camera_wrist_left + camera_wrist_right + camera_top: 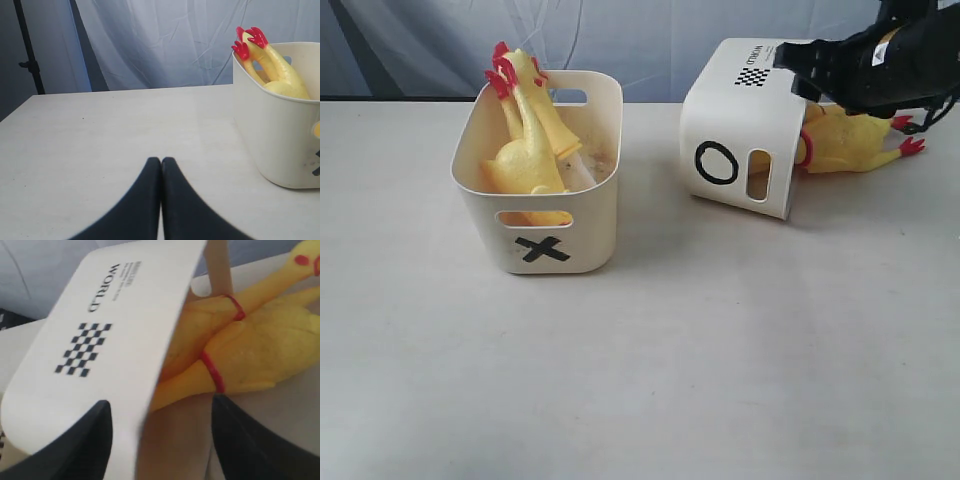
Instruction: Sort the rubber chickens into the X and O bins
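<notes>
Two chickens (240,355) lie just beyond right gripper (160,402).

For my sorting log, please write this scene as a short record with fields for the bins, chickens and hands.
X bin: upright, rubber chickens inside
O bin: tipped on its side
Banded chickens: lying partly out of the O bin's mouth
Left hand: shut, holds nothing
Right hand: open, around the O bin's upper rim
</notes>
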`<state>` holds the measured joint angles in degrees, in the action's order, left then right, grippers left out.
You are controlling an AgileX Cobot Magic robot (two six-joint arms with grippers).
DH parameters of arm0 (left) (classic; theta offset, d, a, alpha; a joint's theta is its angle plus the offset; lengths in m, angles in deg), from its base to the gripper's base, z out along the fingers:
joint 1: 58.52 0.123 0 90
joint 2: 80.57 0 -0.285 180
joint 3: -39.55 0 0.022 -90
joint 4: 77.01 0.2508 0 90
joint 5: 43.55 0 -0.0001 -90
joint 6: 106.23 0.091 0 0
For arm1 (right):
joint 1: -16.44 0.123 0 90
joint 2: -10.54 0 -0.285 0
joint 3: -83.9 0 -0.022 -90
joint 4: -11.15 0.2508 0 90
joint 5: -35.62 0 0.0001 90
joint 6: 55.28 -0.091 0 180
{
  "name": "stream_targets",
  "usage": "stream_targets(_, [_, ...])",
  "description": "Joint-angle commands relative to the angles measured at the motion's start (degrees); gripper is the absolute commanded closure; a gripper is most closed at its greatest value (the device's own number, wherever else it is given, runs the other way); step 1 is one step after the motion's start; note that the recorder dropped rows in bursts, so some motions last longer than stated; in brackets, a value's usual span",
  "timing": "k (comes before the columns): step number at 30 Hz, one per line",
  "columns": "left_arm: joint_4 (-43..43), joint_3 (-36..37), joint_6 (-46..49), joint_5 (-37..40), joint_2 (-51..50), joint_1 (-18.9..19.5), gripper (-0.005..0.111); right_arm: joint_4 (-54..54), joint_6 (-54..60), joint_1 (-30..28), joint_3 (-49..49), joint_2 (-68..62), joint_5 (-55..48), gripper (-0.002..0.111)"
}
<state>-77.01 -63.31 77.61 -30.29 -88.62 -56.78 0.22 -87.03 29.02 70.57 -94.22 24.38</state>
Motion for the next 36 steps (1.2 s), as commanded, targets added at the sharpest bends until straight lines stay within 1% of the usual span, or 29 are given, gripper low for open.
stream_targets(1, [-0.4,0.1,-0.2,0.0,0.3,-0.3,0.107,4.6,0.0,-4.9,-0.1,-0.7,1.1,0.053])
stream_targets(4, [-0.4,0.1,-0.2,0.0,0.3,-0.3,0.107,8.8,1.1,-7.7,-0.1,-1.2,0.6,0.053])
stream_targets(10, [-0.4,0.1,-0.2,0.0,0.3,-0.3,0.107,23.5,14.6,-8.1,-0.1,-2.1,1.2,0.053])
stream_targets(11, [-0.4,0.1,-0.2,0.0,0.3,-0.3,0.107,25.7,17.2,-8.1,-0.1,-2.1,1.6,0.055])
stream_targets(12, [-0.4,0.1,-0.2,0.0,0.3,-0.3,0.107,27.4,18.7,-8.6,-0.1,-2.1,1.9,0.058])
stream_targets(14, [-0.4,0.1,-0.2,0.0,0.3,-0.3,0.107,30.0,20.8,-9.1,-0.1,-2.1,1.8,0.074])
stream_targets(17, [-0.4,0.1,-0.2,0.0,0.3,-0.3,0.107,30.5,23.5,-11.2,-0.1,-1.9,-0.1,0.094])
stream_targets(20, [-0.4,0.1,-0.2,0.0,0.3,-0.3,0.107,30.7,29.2,-15.3,-0.1,-1.1,-2.4,0.107])
stream_targets(23, [-0.4,0.1,-0.2,0.0,0.3,-0.3,0.107,31.1,32.7,-20.0,-0.1,-0.6,-4.0,0.109])
stream_targets(24, [-0.4,0.1,-0.2,0.0,0.3,-0.3,0.107,33.0,33.5,-21.2,-0.1,-0.6,-4.5,0.109])
stream_targets(25, [-0.4,0.1,-0.2,0.0,0.3,-0.3,0.107,37.2,36.1,-22.6,-0.1,-0.6,-5.1,0.109])
stream_targets(27, [-0.4,0.1,-0.2,0.0,0.3,-0.3,0.107,47.4,47.6,-24.0,-0.1,-0.6,-6.4,0.109])
stream_targets(29, [-0.4,0.1,-0.2,0.0,0.3,-0.3,0.107,64.2,68.0,-24.6,-0.1,-1.4,-10.1,0.109])
stream_targets(30, [-0.4,0.1,-0.2,0.0,0.3,-0.3,0.107,74.4,79.8,-24.6,-0.1,-2.0,-13.9,0.109])
stream_targets(31, [-0.4,0.1,-0.2,0.0,0.3,-0.3,0.107,82.0,89.5,-24.6,-0.1,-2.8,-18.7,0.109])
stream_targets(32, [-0.4,0.1,-0.2,0.0,0.3,-0.3,0.107,89.9,99.8,-24.6,-0.1,-3.9,-26.3,0.109])
stream_targets(33, [-0.4,0.1,-0.2,0.0,0.3,-0.3,0.107,96.2,106.7,-24.6,-0.1,-5.3,-34.6,0.109])
stream_targets(35, [-0.4,0.1,-0.2,0.0,0.3,-0.3,0.107,107.1,112.0,-24.6,-0.1,-8.1,-45.8,0.109])
stream_targets(36, [-0.4,0.1,-0.2,0.0,0.3,-0.3,0.107,110.9,112.8,-24.6,-0.1,-9.7,-49.8,0.109])
